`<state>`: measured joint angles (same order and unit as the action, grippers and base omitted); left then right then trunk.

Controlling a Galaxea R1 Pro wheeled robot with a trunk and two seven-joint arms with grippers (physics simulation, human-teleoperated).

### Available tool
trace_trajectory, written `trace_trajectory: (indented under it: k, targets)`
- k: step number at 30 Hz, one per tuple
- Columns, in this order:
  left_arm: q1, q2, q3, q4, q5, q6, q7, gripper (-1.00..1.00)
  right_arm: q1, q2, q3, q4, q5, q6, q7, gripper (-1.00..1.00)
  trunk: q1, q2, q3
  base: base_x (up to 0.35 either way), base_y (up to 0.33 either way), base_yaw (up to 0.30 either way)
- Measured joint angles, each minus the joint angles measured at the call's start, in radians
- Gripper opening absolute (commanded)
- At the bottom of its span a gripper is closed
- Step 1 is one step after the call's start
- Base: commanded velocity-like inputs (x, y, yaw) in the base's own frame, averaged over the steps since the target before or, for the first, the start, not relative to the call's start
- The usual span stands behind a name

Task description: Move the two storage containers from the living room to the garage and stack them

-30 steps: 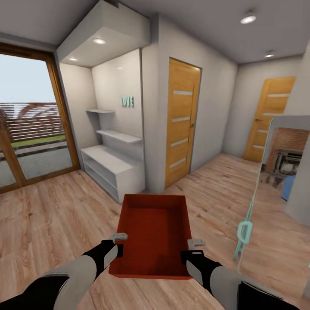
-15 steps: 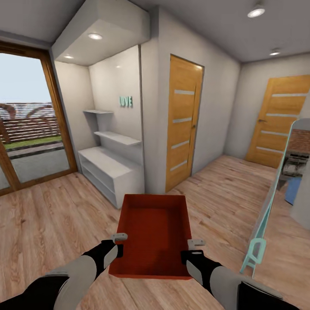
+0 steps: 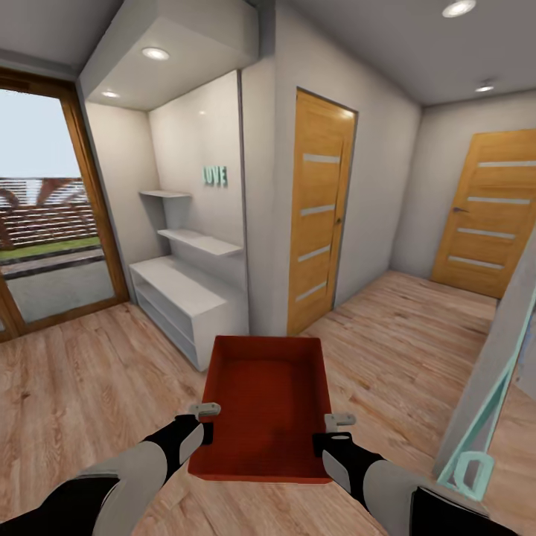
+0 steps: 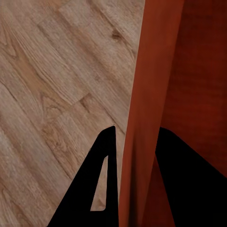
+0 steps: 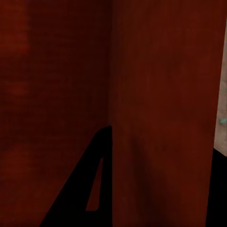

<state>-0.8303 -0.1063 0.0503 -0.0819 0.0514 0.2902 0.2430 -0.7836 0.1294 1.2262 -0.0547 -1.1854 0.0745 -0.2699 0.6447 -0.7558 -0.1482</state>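
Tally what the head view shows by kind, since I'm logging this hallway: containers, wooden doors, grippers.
Orange-red open-topped plastic storage container: 1
Orange wooden doors with pale glass strips: 2
Grippers, left gripper and right gripper, each holding a container side wall: 2
Total: 5

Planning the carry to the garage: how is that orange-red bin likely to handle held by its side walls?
The storage container probably stays stiff: its walls look straight under both grippers. Open and empty, so likely light. Smooth plastic may slip.
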Motion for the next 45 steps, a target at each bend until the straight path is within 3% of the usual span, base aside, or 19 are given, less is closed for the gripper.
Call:
trace_trajectory:
  k: [27,45]
  targets:
    - [0.000,0.000,-0.002,0.000,0.002,0.000,0.000,-1.00,0.001,0.000,-0.002,0.000,0.002,0.000,0.000,-1.00,0.000,0.000,0.000,0.321,0.000,-0.003]
    - [0.000,0.000,-0.001,0.001,0.001,0.000,0.000,-1.00,0.001,0.000,-0.002,0.000,0.001,0.000,0.000,-1.00,0.000,0.000,0.000,0.321,0.000,-0.262]
